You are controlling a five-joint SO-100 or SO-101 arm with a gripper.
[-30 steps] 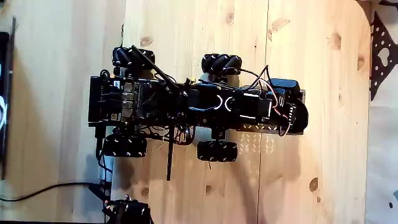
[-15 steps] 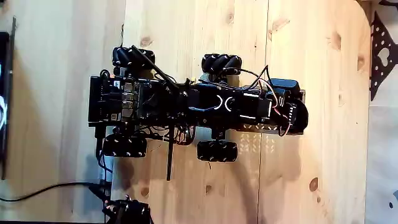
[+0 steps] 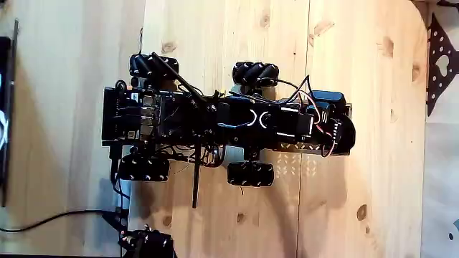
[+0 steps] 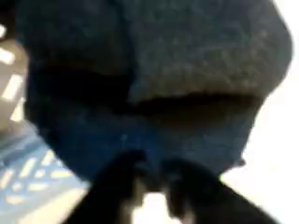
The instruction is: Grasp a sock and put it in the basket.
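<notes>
One sock (image 4: 149, 75) against the hand (image 4: 154, 191), over one basket (image 4: 28, 177)

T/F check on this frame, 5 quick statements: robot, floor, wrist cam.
1. The wheeled robot sits on light wooden boards in the fixed view. True.
2. The robot lies on its side with the wheels in the air. False: it is seen from above, upright, with wheels out at its sides.
3. Dark fabric, apparently the sock, covers most of the wrist view. True.
4. The wrist view is sharp and shows the gripper wide open. False: it is blurred, and the gripper's state cannot be told.
5. A pale lattice pattern, possibly the basket, shows at the lower left of the wrist view. True.
</notes>
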